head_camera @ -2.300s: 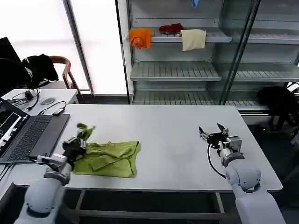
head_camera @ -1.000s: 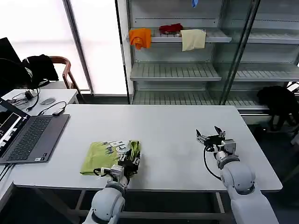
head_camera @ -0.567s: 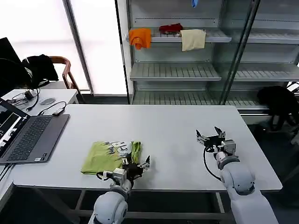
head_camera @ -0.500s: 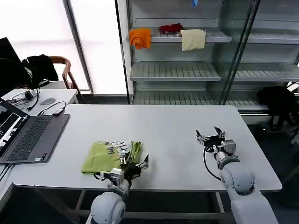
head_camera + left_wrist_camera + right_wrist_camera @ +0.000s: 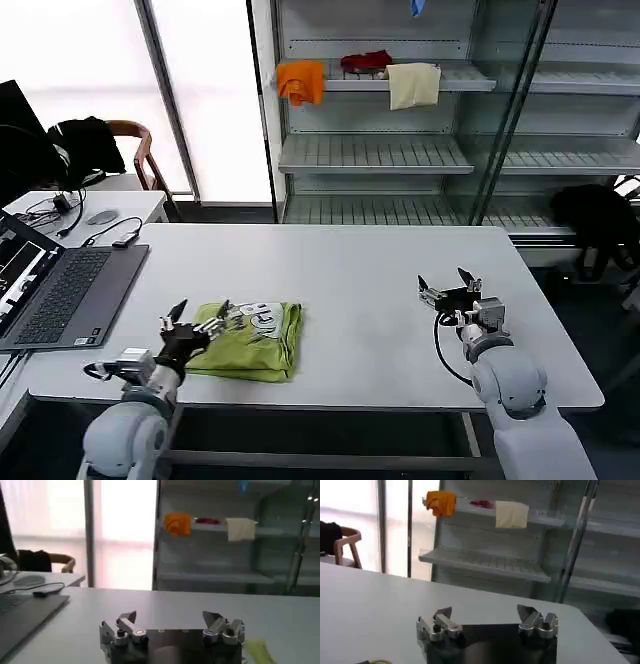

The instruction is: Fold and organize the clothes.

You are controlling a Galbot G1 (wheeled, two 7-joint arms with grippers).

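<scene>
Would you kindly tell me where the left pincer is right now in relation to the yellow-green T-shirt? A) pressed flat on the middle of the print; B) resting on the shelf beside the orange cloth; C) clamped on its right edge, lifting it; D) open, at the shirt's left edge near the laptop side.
D: in the head view the left pincer is open at the left edge of the folded T-shirt, which lies flat on the table.

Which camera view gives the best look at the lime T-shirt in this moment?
The head view: the folded T-shirt lies whole on the table, print up, beside the open left gripper. The left wrist view catches just a green sliver of it at the edge; the right wrist view doesn't show it at all.
</scene>
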